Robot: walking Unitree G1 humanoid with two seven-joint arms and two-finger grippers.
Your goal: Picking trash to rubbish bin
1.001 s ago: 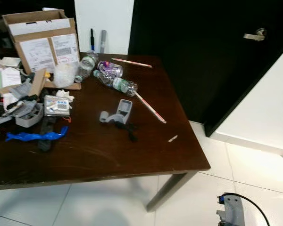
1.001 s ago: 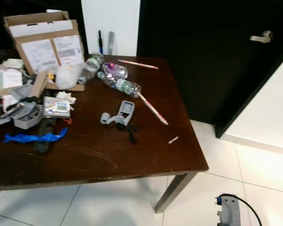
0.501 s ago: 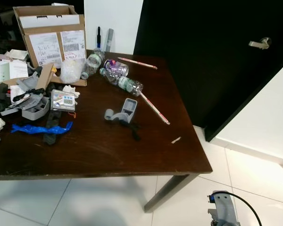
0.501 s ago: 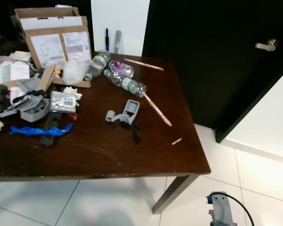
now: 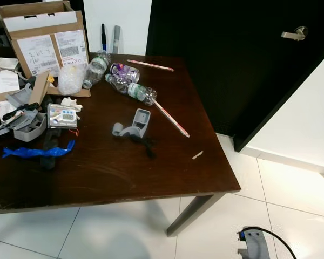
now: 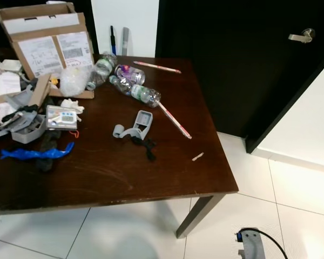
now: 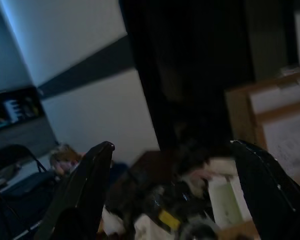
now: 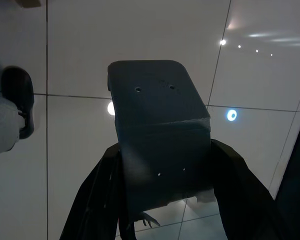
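Trash first: where does it lie, nearest outward?

Judging by the head view, none is in hand for certain. The right arm (image 5: pixel 254 244) hangs at five o'clock over the white floor tiles (image 5: pixel 124 232), idle, I think, because the robot stands short of the table (image 5: pixel 151 178). On the table, a paper scrap (image 5: pixel 197 155) lies at three o'clock of the middle. A blue wrapper (image 5: pixel 38 152) is at nine, a grey gadget (image 5: pixel 135 125) is near the centre, and a striped stick (image 5: pixel 171 120) is just beyond. The plastic bottles (image 5: pixel 130 90) lie on their sides towards twelve, beside the cardboard box (image 5: pixel 40 32) at eleven. I cannot tell where the bin stands.

And the claws?

The left gripper (image 7: pixel 171 145) is spread wide with nothing between, and it points tilted up over the clutter by the box. Being open suits a first reach. In its wrist view the right gripper (image 8: pixel 162 147) looks down at the tiles with a dark grey block (image 8: pixel 157 100) before it. Whether it is clamped on that, I cannot tell.

Anything different from half a second ago?

The whole head view has swung a little, so the camera has moved. The table things keep their places relative to one another. The right arm shows lower in the picture.
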